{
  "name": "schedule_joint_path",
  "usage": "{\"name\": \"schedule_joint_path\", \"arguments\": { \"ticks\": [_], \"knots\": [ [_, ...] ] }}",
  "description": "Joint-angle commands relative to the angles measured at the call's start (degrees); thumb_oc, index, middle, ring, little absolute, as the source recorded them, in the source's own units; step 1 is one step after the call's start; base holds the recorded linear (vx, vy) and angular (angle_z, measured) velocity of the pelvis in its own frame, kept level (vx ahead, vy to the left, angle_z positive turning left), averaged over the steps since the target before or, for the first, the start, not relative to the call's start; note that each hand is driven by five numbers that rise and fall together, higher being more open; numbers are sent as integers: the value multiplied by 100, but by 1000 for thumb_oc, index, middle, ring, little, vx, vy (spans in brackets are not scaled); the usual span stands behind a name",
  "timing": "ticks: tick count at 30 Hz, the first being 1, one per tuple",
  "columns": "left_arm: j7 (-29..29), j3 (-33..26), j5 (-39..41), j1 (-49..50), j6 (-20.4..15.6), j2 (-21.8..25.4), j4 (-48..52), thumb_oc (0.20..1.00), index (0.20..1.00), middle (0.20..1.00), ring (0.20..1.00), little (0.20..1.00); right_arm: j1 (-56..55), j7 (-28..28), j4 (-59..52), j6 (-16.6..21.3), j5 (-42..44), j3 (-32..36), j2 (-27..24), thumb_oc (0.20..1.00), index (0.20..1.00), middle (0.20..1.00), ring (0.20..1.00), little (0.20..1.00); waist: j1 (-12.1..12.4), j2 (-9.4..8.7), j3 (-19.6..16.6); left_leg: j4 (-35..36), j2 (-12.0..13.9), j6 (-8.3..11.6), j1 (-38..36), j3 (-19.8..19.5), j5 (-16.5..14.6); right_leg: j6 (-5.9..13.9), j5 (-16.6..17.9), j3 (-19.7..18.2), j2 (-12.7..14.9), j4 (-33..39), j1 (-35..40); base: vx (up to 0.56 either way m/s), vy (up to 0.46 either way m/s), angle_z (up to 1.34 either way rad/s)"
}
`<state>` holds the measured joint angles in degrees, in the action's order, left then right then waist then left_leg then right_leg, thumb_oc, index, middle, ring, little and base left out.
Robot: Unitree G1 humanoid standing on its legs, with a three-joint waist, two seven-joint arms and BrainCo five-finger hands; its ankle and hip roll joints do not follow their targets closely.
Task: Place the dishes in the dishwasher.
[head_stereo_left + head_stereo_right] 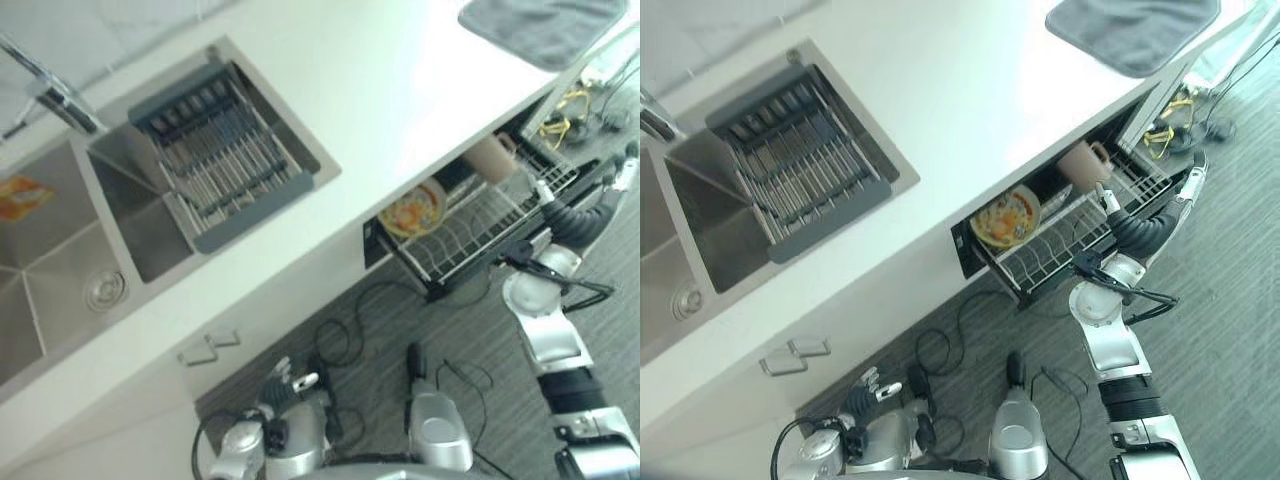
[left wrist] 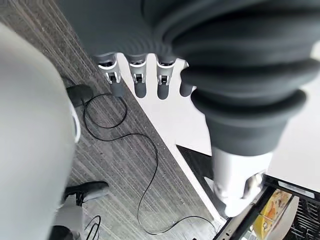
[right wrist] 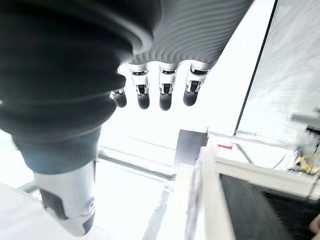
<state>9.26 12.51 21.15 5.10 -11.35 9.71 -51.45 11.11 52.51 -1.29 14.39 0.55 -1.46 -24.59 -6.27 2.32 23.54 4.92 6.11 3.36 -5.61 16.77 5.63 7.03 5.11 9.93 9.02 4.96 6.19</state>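
Note:
The dishwasher's wire rack (image 1: 480, 240) is pulled out from under the white counter. A yellow and orange plate (image 1: 413, 208) lies face up in it, and a beige cup (image 1: 492, 158) lies further back. My right hand (image 1: 1107, 200) is at the rack's outer front edge, past the cup. Its fingers (image 3: 166, 92) are straight and hold nothing. My left hand (image 1: 285, 385) hangs low over the grey floor, away from the rack, with relaxed and empty fingers (image 2: 137, 80). The plate (image 2: 272, 212) also shows in the left wrist view.
A steel sink (image 1: 60, 260) with a faucet (image 1: 55, 95) is set in the counter at the left. A grey dish drainer (image 1: 220, 150) spans the sink. A grey cloth (image 1: 545, 25) lies at the counter's far end. Cabinet handles (image 1: 210, 345) jut out below the sink.

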Motion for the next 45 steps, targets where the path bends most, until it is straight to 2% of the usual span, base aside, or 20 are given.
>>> {"name": "schedule_joint_path", "arguments": {
  "ticks": [1, 5, 6, 10, 11, 13, 14, 17, 21, 22, 24, 26, 30, 31, 32, 35, 41, 43, 44, 45],
  "knots": [
    [345, 286, 93, 103, 1039, -69, -638, 1000, 1000, 1000, 1000, 1000, 152, -248, -146, 708, 241, 216, -195, 1000, 1000, 1000, 1000, 1000, 20, -41, -610, -585, 338, 133, 97, 363, -654, -47, -830, 273, 223, -1137, -635, 111, 20, 15],
    [236, -34, 237, 132, 1264, -95, -1157, 1000, 1000, 1000, 1000, 1000, -218, -452, -356, 1029, 423, 357, -214, 1000, 1000, 1000, 1000, 1000, -74, -77, -893, -532, 357, 136, -114, 434, -706, -57, -916, 312, 167, -1074, -399, 85, 44, -3],
    [271, -161, 242, 141, 1325, -92, -1273, 1000, 1000, 1000, 1000, 1000, -408, -346, -372, 1193, 408, 420, -144, 1000, 1000, 1000, 1000, 1000, -117, -85, -988, -529, 369, 129, -181, 463, -732, -61, -967, 326, 146, -1091, -325, 41, 53, -7],
    [244, -322, 339, 218, 1349, -119, -1358, 1000, 1000, 1000, 1000, 1000, -804, -221, -262, 1325, 787, 637, 10, 1000, 1000, 1000, 1000, 1000, -188, -96, -1103, -503, 398, 98, -301, 493, -763, -81, -1082, 359, 107, -1169, -184, 3, 50, -6],
    [250, -368, 358, 263, 1374, -107, -1357, 1000, 1000, 1000, 1000, 1000, -1017, 133, -42, 1341, 782, 788, 101, 1000, 1000, 1000, 1000, 1000, -222, -94, -1144, -476, 401, 85, -358, 483, -770, -89, -1143, 366, 73, -1217, -119, -21, 36, -9],
    [264, -374, 332, 252, 1466, -62, -1342, 1000, 1000, 1000, 1000, 1000, -1164, 212, 328, 1378, 1055, 873, 220, 1000, 1000, 1000, 1000, 1000, -245, -100, -1184, -421, 390, 80, -409, 475, -762, -91, -1178, 381, 44, -1215, -44, -10, 2, 3],
    [267, -359, 334, 245, 1490, -48, -1340, 1000, 1000, 1000, 1000, 1000, -1203, 124, 485, 1511, 1402, 863, 296, 1000, 1000, 1000, 1000, 1000, -249, -101, -1194, -401, 384, 81, -424, 469, -753, -91, -1183, 380, 31, -1206, -24, -18, -9, 5],
    [253, -284, 442, 203, 1489, 2, -1358, 1000, 1000, 1000, 1000, 1000, -1348, -663, 1232, 1753, 2889, 902, 628, 1000, 1000, 1000, 1000, 1000, -250, -105, -1227, -428, 313, 30, -437, 362, -806, -114, -1247, 335, -28, -1247, 14, 0, 0, 0],
    [302, -213, 432, 174, 1563, 97, -1321, 1000, 1000, 1000, 1000, 1000, -1428, -1212, 1780, 1753, 3525, 848, 803, 1000, 1000, 1000, 1000, 1000, -207, -49, -1172, -850, 242, -156, -324, 177, -1061, -234, -1484, 238, -54, -1736, -97, 1, -16, -6],
    [310, -137, 371, 137, 1619, 128, -1290, 1000, 1000, 1000, 1000, 1000, -1376, -1579, 1966, 1776, 3832, 761, 849, 1000, 1000, 1000, 1000, 1000, -180, 15, -1092, -1036, 250, -228, -235, 108, -1141, -307, -1647, 245, -45, -2135, -226, 0, 0, 0],
    [293, -88, 414, 97, 1656, 138, -1273, 1000, 1000, 1000, 1000, 1000, -1318, -1778, 2069, 1771, 3995, 685, 848, 1000, 1000, 1000, 1000, 1000, -160, 54, -1037, -1144, 249, -253, -163, 78, -1181, -349, -1737, 286, -18, -2348, -316, 23, 29, 7],
    [189, 39, 557, -57, 1706, 106, -1237, 1000, 1000, 1000, 1000, 1000, -1035, -2140, 2221, 1735, 4343, 502, 790, 1000, 1000, 1000, 1000, 1000, -107, 160, -860, -1486, 238, -264, 140, 23, -1254, -419, -1930, 368, 126, -2927, -676, -41, 90, 6],
    [99, 246, 657, -289, 1608, -47, -1202, 1000, 1000, 1000, 1000, 1000, -540, -2586, 2481, 1837, 4797, 202, 667, 1000, 1000, 1000, 1000, 1000, -13, 353, -584, -1818, 152, -237, 607, -136, -1275, -528, -2151, 331, 238, -3449, -1136, -90, 87, 21],
    [-32, 394, 677, -503, 1468, -92, -1087, 1000, 1000, 1000, 1000, 1000, -110, -3050, 2738, 1688, 5116, 61, 595, 1000, 1000, 1000, 1000, 1000, 62, 417, -284, -2128, 74, -253, 1059, -249, -1239, -613, -2220, 247, 255, -3876, -1626, -162, 2, 14],
    [-35, 398, 674, -515, 1461, -92, -1085, 1000, 1000, 1000, 1000, 1000, -91, -3040, 2751, 1688, 5070, 55, 589, 1000, 1000, 1000, 1000, 1000, 68, 417, -273, -2147, 72, -253, 1086, -256, -1239, -617, -2223, 244, 257, -3897, -1652, -192, -32, 4],
    [-23, 484, 614, -697, 1403, -30, -990, 1000, 1000, 1000, 1000, 1000, 487, -3297, 3105, 1298, 5260, -3, 420, 1000, 1000, 1000, 1000, 1000, 176, 456, -58, -2389, 27, -265, 1403, -367, -1217, -676, -2265, 202, 275, -4211, -1975, -80, -51, -3],
    [138, 649, 520, -941, 1374, 30, -883, 1000, 1000, 1000, 1000, 1000, 1731, -4160, 3995, 304, 6094, 221, 117, 1000, 1000, 1000, 1000, 1000, 335, 658, 213, -2536, -67, -251, 1656, -447, -1129, -700, -2323, 199, 396, -4591, -2336, -22, 1, 4],
    [159, 706, 577, -965, 1344, 37, -854, 1000, 1000, 1000, 1000, 1000, 2086, -4463, 4264, 105, 6234, 332, 6, 1000, 1000, 1000, 1000, 1000, 375, 757, 285, -2609, -99, -247, 1759, -458, -1110, -707, -2357, 164, 438, -4747, -2475, 43, 49, 2],
    [181, 716, 597, -952, 1325, 46, -849, 1000, 1000, 1000, 1000, 1000, 2181, -4521, 4342, 81, 6123, 351, -56, 1000, 1000, 1000, 1000, 1000, 386, 756, 296, -2686, -146, -203, 1740, -505, -1251, -662, -2531, 104, 477, -4859, -2466, 91, 32, 4],
    [198, 711, 597, -953, 1310, 52, -849, 1000, 1000, 1000, 1000, 1000, 2255, -4632, 4402, 53, 6128, 350, -98, 1000, 1000, 1000, 1000, 1000, 397, 775, 313, -2702, -149, -202, 1761, -501, -1244, -666, -2541, 101, 493, -4890, -2488, 97, 16, 4]
  ]
}}
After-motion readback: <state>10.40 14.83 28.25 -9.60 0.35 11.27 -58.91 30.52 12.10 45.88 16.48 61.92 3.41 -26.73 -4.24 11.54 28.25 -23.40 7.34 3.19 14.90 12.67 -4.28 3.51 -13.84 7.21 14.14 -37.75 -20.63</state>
